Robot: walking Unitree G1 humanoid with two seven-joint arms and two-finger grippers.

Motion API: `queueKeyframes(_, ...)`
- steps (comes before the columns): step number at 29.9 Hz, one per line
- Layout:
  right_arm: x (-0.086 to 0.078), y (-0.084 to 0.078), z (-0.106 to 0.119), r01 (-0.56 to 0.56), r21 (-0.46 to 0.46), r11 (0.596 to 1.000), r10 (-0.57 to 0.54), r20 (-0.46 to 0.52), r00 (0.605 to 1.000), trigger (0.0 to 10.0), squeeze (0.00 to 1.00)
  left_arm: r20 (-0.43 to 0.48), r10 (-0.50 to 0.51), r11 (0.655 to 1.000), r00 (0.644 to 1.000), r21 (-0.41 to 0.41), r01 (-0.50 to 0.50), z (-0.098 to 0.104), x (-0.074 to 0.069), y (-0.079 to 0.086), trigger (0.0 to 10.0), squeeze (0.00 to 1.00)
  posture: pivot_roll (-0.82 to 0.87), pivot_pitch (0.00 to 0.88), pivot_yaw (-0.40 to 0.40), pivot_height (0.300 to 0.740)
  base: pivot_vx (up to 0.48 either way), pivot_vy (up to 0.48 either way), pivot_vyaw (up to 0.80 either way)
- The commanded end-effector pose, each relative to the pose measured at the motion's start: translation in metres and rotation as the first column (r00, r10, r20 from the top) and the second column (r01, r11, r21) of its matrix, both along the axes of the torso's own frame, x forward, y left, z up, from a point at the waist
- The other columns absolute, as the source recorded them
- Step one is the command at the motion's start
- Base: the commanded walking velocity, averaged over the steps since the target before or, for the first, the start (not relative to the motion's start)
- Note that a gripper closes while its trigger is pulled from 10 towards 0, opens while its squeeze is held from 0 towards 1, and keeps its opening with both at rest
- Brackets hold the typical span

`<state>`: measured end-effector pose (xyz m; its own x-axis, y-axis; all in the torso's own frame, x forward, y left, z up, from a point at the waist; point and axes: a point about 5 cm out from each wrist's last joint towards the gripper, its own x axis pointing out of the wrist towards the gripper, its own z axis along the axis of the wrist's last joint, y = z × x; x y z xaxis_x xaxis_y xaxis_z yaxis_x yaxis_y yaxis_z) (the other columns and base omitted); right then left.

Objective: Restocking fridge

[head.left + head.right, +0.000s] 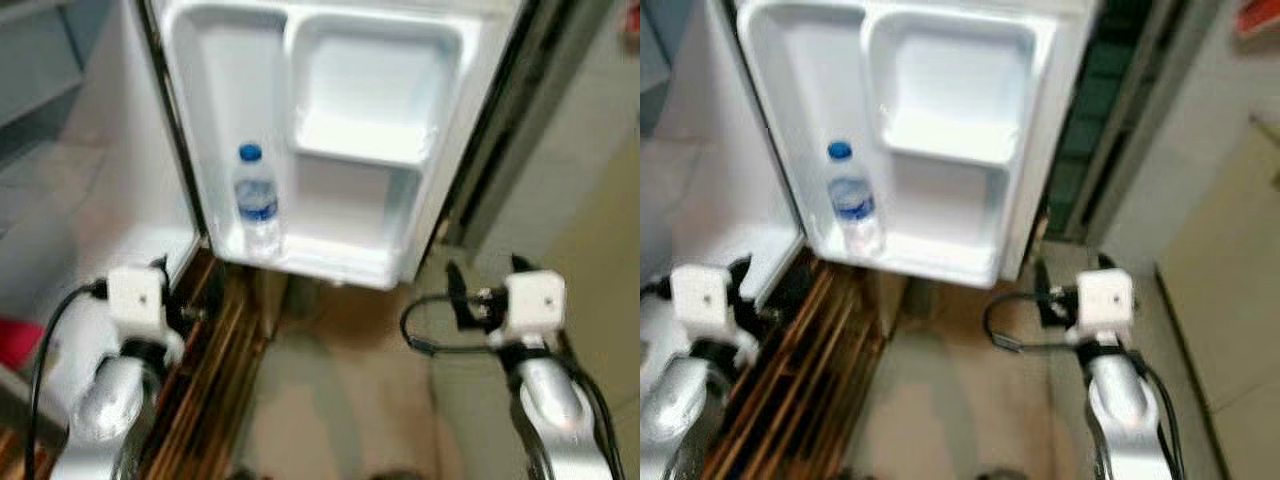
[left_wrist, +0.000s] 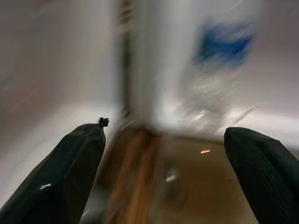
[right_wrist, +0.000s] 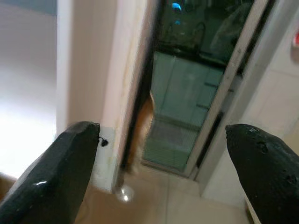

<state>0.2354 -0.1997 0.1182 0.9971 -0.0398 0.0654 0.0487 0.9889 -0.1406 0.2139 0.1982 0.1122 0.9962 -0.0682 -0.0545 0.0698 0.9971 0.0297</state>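
With the fridge door (image 1: 340,150) standing open toward the robot, the water bottle (image 1: 256,205) sits upright in the tall left compartment of the door's inner shelving, near the hinge side, its blue cap uppermost and a blue label band around its middle. The other door compartments hold nothing that can be made out. All views are blurred, so fine detail on the bottle is not readable.

The left gripper (image 2: 161,172) is released: its two black fingers (image 2: 70,172) stand wide apart with nothing between them, pointed toward the lower edge of the door and the bottle beyond it. The right gripper (image 3: 159,172) is likewise spread and empty, aimed past the door's free edge toward a dark glass panel (image 3: 187,93). In the head views both wrists hang low, below the door and well apart from the bottle.

Handling assessment: the bottle appears to be thin clear plastic and full, so it is probably moderately heavy for its size, smooth, and liable to dent under hard pressure. The likely best hold is across the body at or just below the label, where the wall is straight, with the fingers level. A grip at the tapered shoulder or cap would tend to slip. The compartment has no raised front lip, so the bottle can be drawn straight out.
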Motion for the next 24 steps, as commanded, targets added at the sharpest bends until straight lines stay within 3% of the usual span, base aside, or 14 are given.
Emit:
queueKeyframes(1,0.006,0.001,0.007,-0.006,0.029,1.0,0.005,0.043,0.999,10.0,0.0,0.028,0.04,0.999,0.999,-0.003,-0.04,0.001,-0.001,-0.002,10.0,0.0,-0.07,0.0,-0.004,0.74,0.0,0.0,0.0)
queueKeyframes(6,0.007,0.004,0.004,-0.016,0.024,1.0,0.015,0.033,0.999,10.0,0.0,0.124,-0.005,1.0,0.992,0.001,0.005,0.018,0.008,-0.016,10.0,0.0,-0.06,0.0,0.004,0.74,0.0,0.0,0.0)
queueKeyframes(20,0.006,0.007,-0.002,-0.02,0.024,1.0,0.019,0.013,1.0,10.0,0.0,0.162,-0.066,0.998,0.985,-0.007,0.068,0.028,0.02,-0.024,10.0,0.0,-0.08,0.0,0.026,0.74,0.0,-0.433,0.0)
queueKeyframes(24,0.004,0.004,-0.007,-0.013,0.014,1.0,0.013,-0.007,1.0,10.0,0.0,0.161,-0.038,0.999,0.986,-0.018,0.041,0.028,0.026,-0.022,10.0,0.0,-0.08,0.0,0.032,0.74,0.0,0.0,0.0)
